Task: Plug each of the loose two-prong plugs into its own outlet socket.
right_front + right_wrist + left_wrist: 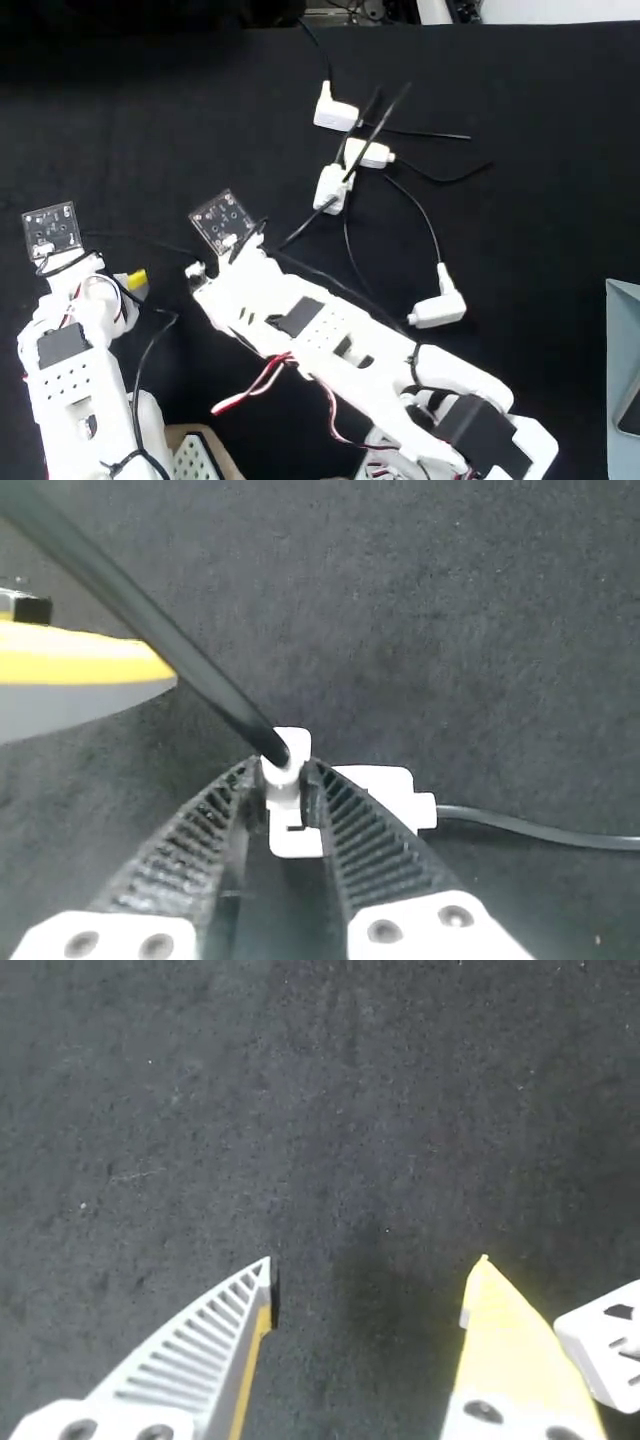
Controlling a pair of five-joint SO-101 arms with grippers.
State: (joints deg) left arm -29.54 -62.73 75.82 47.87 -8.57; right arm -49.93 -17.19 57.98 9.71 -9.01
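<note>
- The right gripper [283, 780] squeezes tight on a white plug [292, 835], down by the black table [450, 630], likely to let go of it next
- The left gripper [375, 1260] is spread wide, holding nothing, just beside

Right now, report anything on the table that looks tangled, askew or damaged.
The black cables cross one another in a tangle around the three white plugs at the far middle of the table. Nothing looks broken or spilled.
</note>
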